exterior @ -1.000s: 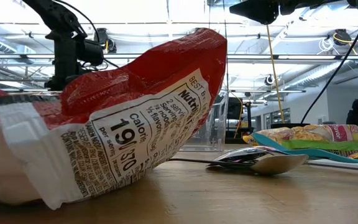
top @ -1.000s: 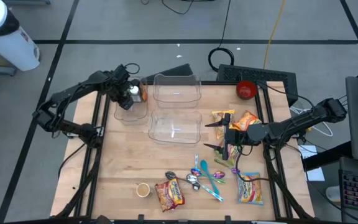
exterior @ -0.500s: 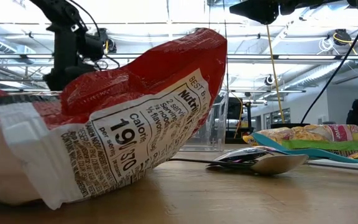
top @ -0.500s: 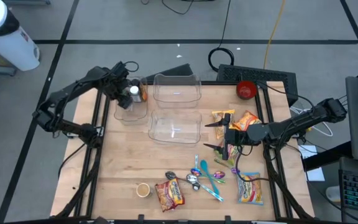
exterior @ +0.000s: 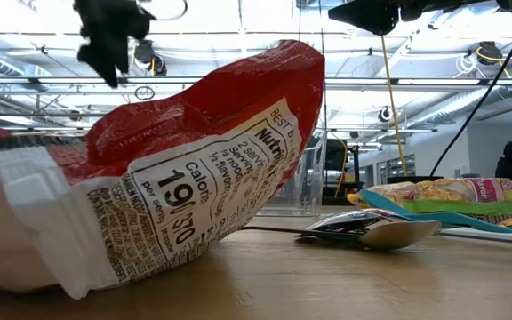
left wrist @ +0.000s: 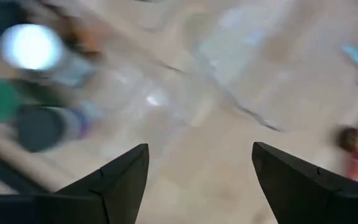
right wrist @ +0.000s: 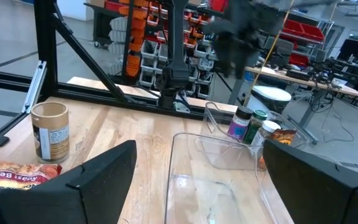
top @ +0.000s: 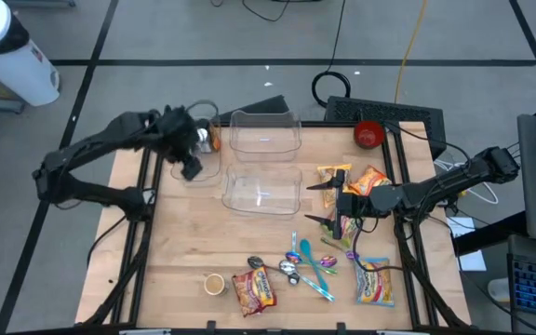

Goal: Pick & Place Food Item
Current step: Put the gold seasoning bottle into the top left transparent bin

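Several snack packets lie flat on the wooden table: a red one point(top: 254, 288) near the front edge, huge in the low view point(exterior: 149, 187), a yellow one point(top: 375, 284) at the front right, and two orange ones point(top: 363, 179) at the right. My left gripper point(top: 189, 166) hangs open and empty above a small clear container point(top: 194, 158) of bottles at the far left; it is high in the low view point(exterior: 107, 40), and the left wrist view point(left wrist: 197, 180) is blurred. My right gripper point(top: 316, 203) stands open and level beside the orange packets, pointing toward the table's left point(right wrist: 197, 186).
Two empty clear containers point(top: 266, 130) point(top: 263, 186) stand in the middle. Bottles point(right wrist: 250, 124) fill the left container. Coloured spoons point(top: 307, 265) and a small cardboard jar point(top: 214, 284) lie near the front. A red bowl point(top: 368, 135) sits at the far right.
My left gripper has risen from the bottle container and swung a little toward the table's near edge, tipping as it went. It is empty. My right gripper has kept still.
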